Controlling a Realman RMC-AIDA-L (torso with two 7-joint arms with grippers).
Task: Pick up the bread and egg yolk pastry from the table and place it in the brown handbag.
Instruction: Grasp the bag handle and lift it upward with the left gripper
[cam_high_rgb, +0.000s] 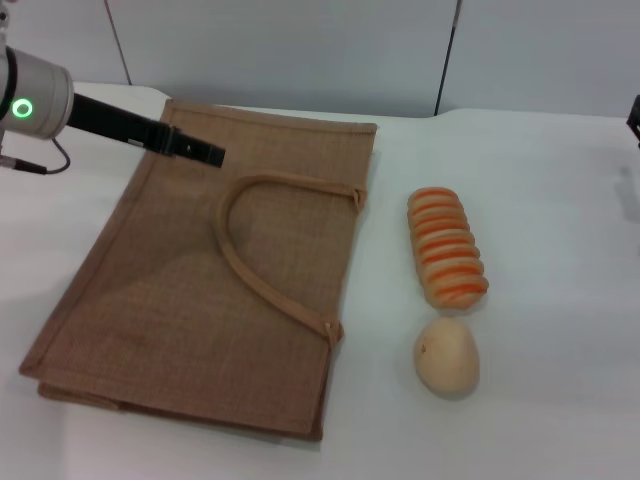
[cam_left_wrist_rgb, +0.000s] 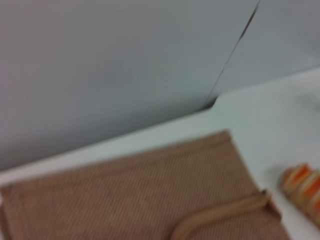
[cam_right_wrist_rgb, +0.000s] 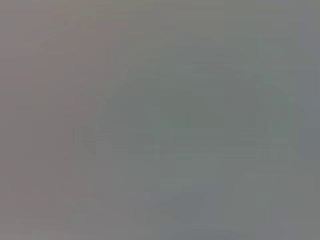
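The brown handbag (cam_high_rgb: 200, 290) lies flat on the table (cam_high_rgb: 560, 300); the bread (cam_high_rgb: 446, 247) and egg yolk pastry (cam_high_rgb: 447, 356) sit just beside it, untouched; the left gripper (cam_high_rgb: 205, 152) hovers over the bag's far edge, its opening impossible to tell; the right gripper barely shows.

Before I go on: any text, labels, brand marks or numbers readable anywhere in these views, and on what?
None readable in any view.
Brown handbag: plain woven cloth, no print or tag showing.
Bread and egg yolk pastry: bare, no wrapper or label.
Table: unmarked.
Left gripper: only a lit green ring on the arm behind it, no characters.
Right wrist view: blank grey, nothing to read.
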